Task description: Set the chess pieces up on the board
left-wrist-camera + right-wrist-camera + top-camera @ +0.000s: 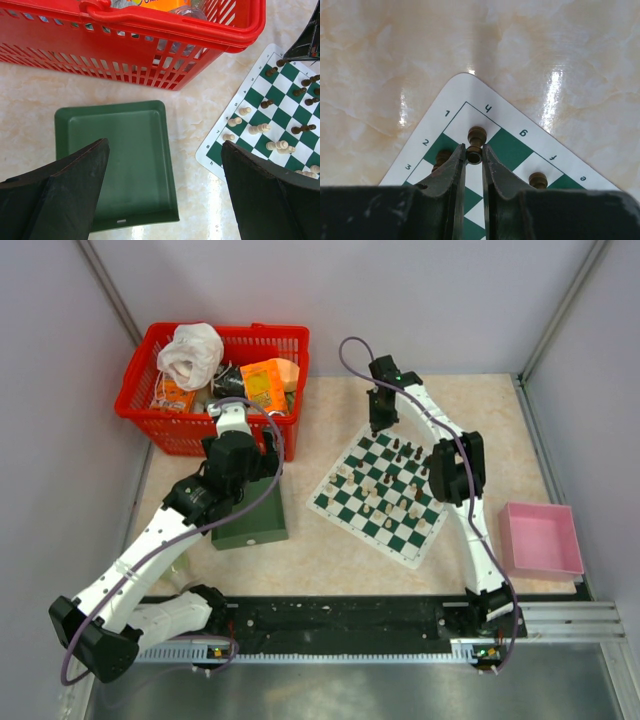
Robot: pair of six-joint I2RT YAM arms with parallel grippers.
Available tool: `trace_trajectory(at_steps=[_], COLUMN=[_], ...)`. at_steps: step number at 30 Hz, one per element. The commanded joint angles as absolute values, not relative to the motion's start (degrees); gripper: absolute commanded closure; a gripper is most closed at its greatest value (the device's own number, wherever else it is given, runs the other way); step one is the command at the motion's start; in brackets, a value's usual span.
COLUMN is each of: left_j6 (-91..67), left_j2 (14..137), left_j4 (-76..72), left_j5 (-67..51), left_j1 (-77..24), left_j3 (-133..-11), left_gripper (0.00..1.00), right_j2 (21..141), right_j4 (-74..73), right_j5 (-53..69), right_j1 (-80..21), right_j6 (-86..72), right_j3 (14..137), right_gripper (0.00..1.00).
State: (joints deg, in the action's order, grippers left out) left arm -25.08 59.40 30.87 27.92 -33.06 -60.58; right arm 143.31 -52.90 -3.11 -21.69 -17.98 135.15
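The green-and-white board [316, 502] lies at an angle in the middle of the table, with black and cream chess pieces [385, 485] scattered over it. My right gripper [474, 152] is at the board's far corner [427, 125], shut on a dark chess piece [476, 142] that stands upright on the white corner square. Two more dark pieces [538, 180] stand on either side of it. My left gripper [165, 145] hangs open and holds nothing above the green tray [120, 150], left of the board [206, 151]. Cream pieces [260, 128] and dark ones [267, 104] show there.
A red basket [140, 405] full of odds and ends stands at the back left, just behind the green tray [255, 525]. A pink box [542, 538] sits at the right. Walls close in the table on three sides.
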Motion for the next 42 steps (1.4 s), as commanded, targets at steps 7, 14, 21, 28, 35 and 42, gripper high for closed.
trace_trajectory(at_steps=[7,14,21,28,35,42], left_j6=[-24.3,-24.5,-25.4,-28.0,-29.9,-29.7], left_j2=[59.4,59.5,58.0,57.0,56.6,56.5], left_j4=[28.4,28.4,28.7,29.6,30.8,31.5], left_j5=[27.8,27.3,26.5,25.0,24.3,24.6], left_j1=[-32.6,-32.3,-32.3,-32.3,-32.3,-32.2], left_j3=[-60.2,-60.1,-60.0,-59.4,-59.1,-59.5], left_gripper=[0.01,0.01,0.01,0.01,0.01,0.01], right_j2=[144.7,143.5,136.9,126.3,117.1,104.2], right_j4=[-52.2,-52.3,-52.8,-52.6,-48.3,-43.0], right_j5=[-1.3,-1.0,-1.6,-1.8,-2.9,-7.6], right_j1=[-21.6,-21.5,-21.6,-22.7,-25.8,-25.8], right_j6=[-17.6,-17.3,-16.5,-15.8,-17.2,-20.3], right_j3=[137.6,139.1,140.9,127.6,109.3,90.9], right_gripper=[0.82,0.65,0.55,0.55,0.55,0.55])
